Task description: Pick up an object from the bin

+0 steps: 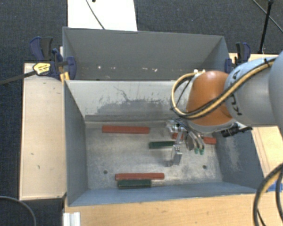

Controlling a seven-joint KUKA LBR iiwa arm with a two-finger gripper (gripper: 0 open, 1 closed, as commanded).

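Single arm over the grey metal bin point(78, 145), task at an early stage. The arm point(266, 91) enters across the bin's right wall, and its orange cover point(207, 98), looped with cables point(179, 91), hangs above the right half of the floor. The gripper point(183, 150) is low in the bin, at the right end of a short dark green bar point(160, 145) that lies flat near the middle of the floor, lengthwise between the left and right walls. Whether the gripper is apart, together or clamped on the bar cannot be told, since the wrist hides the contact. The bar rests on the floor and nothing is raised, so the pick is judged not yet made: securing a thing, lifting it and carrying it clear of the walls all remain.

Contents of the bin, all lying flat on the floor:
- a long red-brown bar point(126, 130) toward the far wall, left of centre, well apart from the gripper;
- a red bar point(139, 176) near the front wall;
- a second dark green bar point(134, 184) just beside the red one, on its front side and parallel to it;
- a small orange-red piece point(209, 140) toward the right wall, partly under the wrist, its shape unclear.

The left part of the floor is bare metal.
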